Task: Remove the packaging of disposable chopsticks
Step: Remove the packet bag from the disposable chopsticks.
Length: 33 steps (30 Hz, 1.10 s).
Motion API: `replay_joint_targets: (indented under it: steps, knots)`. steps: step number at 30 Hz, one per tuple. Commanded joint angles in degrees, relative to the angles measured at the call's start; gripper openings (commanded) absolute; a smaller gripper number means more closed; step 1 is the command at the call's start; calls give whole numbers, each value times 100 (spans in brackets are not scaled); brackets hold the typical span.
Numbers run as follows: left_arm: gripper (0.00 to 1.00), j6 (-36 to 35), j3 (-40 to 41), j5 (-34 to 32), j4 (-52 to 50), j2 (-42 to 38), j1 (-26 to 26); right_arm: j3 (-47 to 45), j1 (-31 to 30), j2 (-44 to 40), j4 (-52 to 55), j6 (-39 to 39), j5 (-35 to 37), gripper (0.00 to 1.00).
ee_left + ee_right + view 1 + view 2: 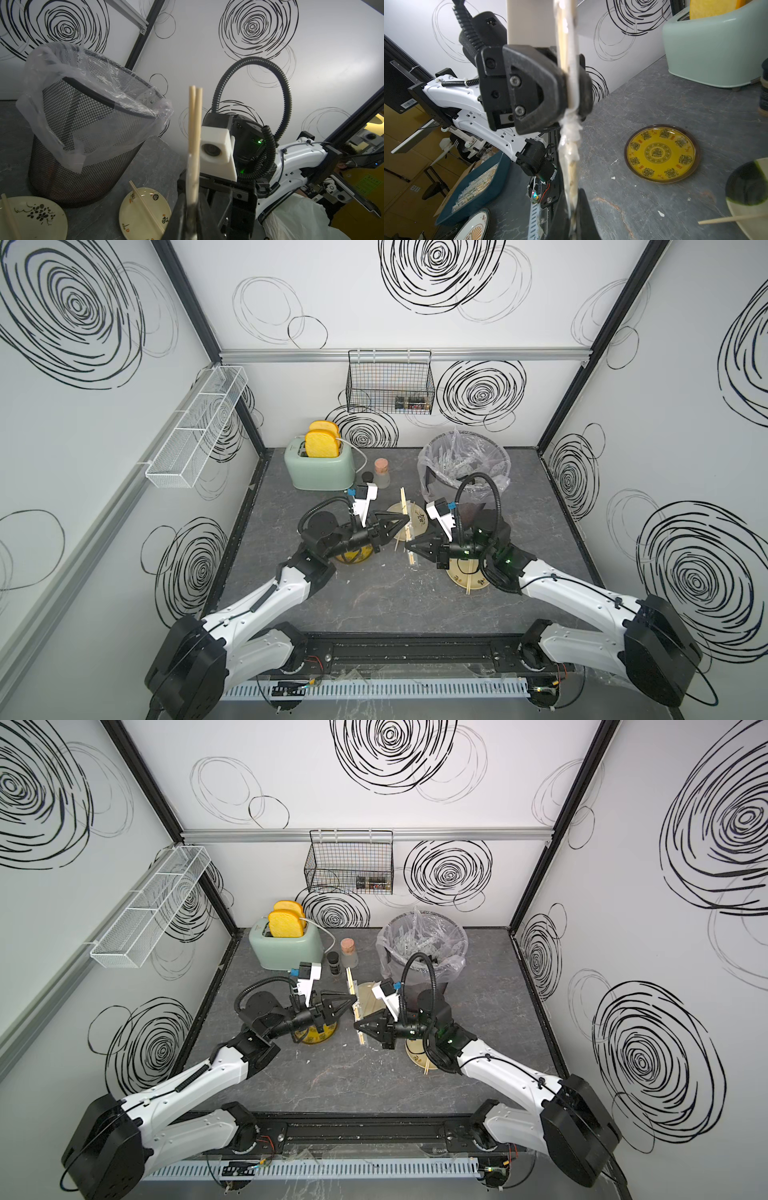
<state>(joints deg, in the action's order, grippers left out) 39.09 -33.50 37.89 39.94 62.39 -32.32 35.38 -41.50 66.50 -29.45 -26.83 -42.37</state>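
Over the surface (pixel 374 605), the near end of the thin pale wooden chopstick pair (pixel 402 499) is clenched in the jaws of the right gripper (pixel 407 548); just beyond, its crumpled clear plastic sleeve (pixel 571 133) is pinched by the left gripper (pixel 409 519) — bare tips pointing away.

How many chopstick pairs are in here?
3. The held pair, partly sleeved, is gripped by left gripper and right gripper; second pair and third pair lie on cream plates. The bin may hide more.
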Motion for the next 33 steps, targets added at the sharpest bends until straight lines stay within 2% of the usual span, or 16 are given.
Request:
replay_joint_targets:
  steps: [1, 3, 9, 12, 18, 24, 33]
  knots:
    - [29, -120, -159, 119, -267, -147, -15, 271, 24, -82, -562, -42, 155, 0]
    - [38, -197, -389, 92, -481, -191, 68, 218, 19, -115, -560, -33, 172, 0]
    - [57, -476, -1272, 181, -1218, -91, 380, 110, 10, -132, -597, -44, 188, 0]
    - [71, -578, -1648, 236, -1399, 86, 470, 86, -8, -121, -606, -42, 194, 0]
    - [73, -525, -2118, 279, -1424, 515, 560, 57, -30, -160, -624, -33, 213, 0]
    - [58, -318, -2123, 423, -1133, 761, 549, 48, -43, -194, -614, -24, 236, 0]
    - [17, -58, -1525, 507, -664, 716, 468, 57, -34, -310, -606, 14, 328, 0]
